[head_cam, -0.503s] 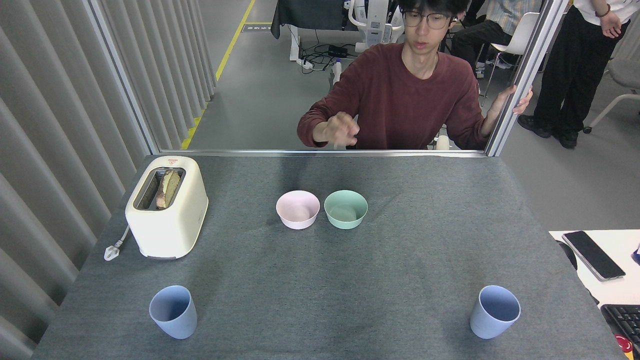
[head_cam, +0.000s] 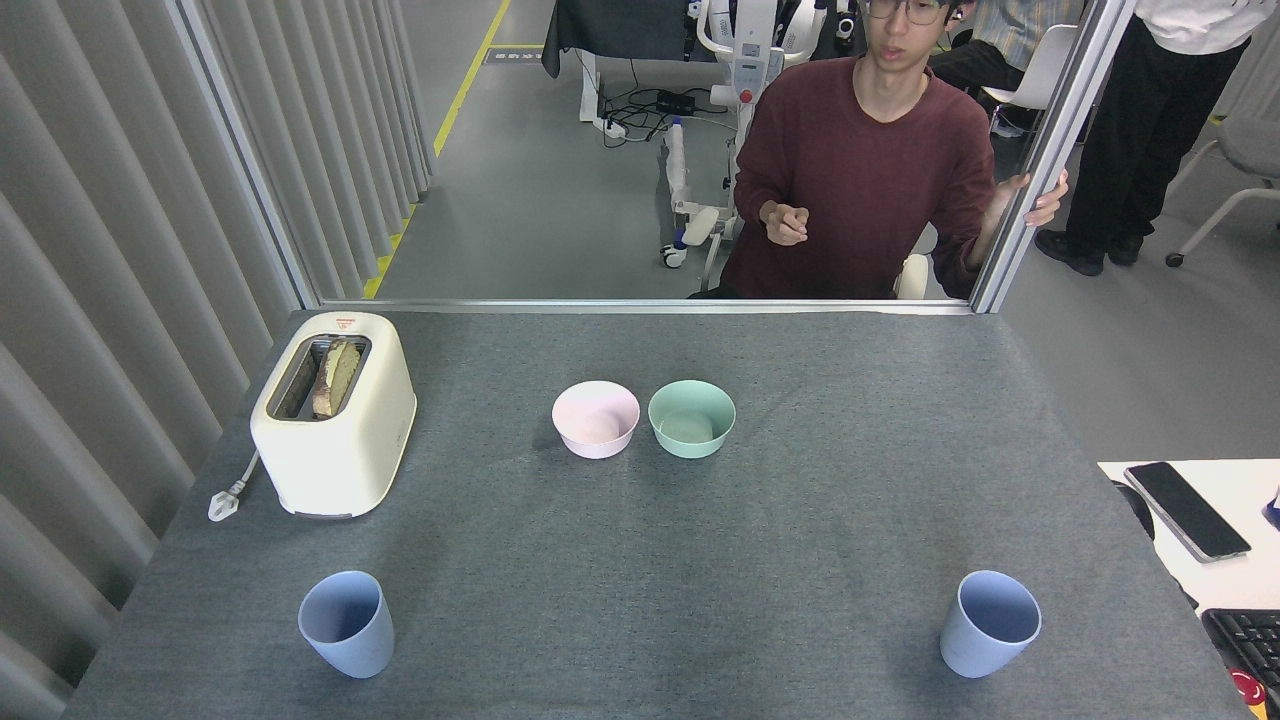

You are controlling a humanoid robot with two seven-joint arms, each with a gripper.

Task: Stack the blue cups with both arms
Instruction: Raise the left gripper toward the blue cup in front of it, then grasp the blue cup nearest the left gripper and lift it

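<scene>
Head view showed you two blue cups, both upright on the grey desk with the mouth open to the top. The left cup stood at about 7 o'clock of the desk, near its front edge. The right cup stood at about 5 o'clock, well apart from the first one.

The cups looked like thin matte plastic, so I judged them light, stiff enough, and a little easy to tip or slide. They were narrower at the base, so the better place to take hold was the wall at the middle or just under the rim. A strong squeeze was probably not needed.

Of the jaws you could see nothing: neither arm was in the picture, so nothing held or touched a cup.

At 12 o'clock the pink bowl and the mint-green bowl stood just beside each other, and the toaster with bread stood at 10 o'clock. A person sat behind the far edge.
</scene>
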